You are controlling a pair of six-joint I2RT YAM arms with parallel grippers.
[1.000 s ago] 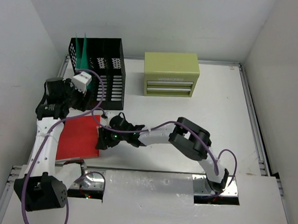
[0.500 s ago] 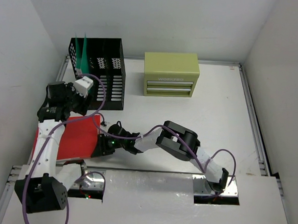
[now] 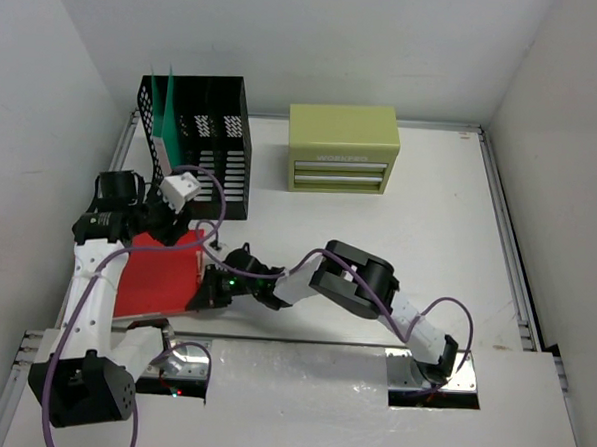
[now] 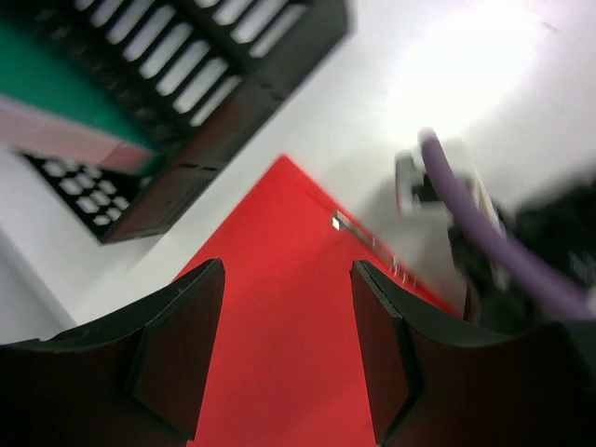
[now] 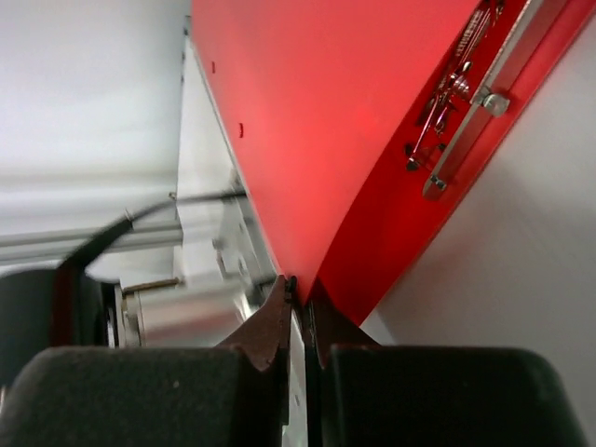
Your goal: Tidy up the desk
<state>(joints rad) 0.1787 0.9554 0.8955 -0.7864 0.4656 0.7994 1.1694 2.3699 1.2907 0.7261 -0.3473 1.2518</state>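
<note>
A red folder (image 3: 156, 276) lies flat at the near left of the white desk (image 3: 428, 240). My right gripper (image 3: 203, 294) reaches across to the folder's near right corner and is shut on its thin edge. In the right wrist view the fingertips (image 5: 298, 289) pinch the corner of the red folder (image 5: 326, 112), and its metal clip (image 5: 466, 112) shows inside. My left gripper (image 3: 158, 226) hovers over the folder's far edge, open. In the left wrist view its fingers (image 4: 287, 270) stand apart above the red folder (image 4: 279, 345), holding nothing.
A black mesh file rack (image 3: 198, 143) with a green folder (image 3: 164, 111) in it stands at the back left, just beyond the left gripper. An olive-green drawer box (image 3: 343, 148) sits at the back centre. Grey rails (image 3: 503, 234) run along the desk's edges.
My right gripper slid toward the folder's near right corner and closed on it. The left gripper moved nearer and to the right, coming over the folder's far edge.
</note>
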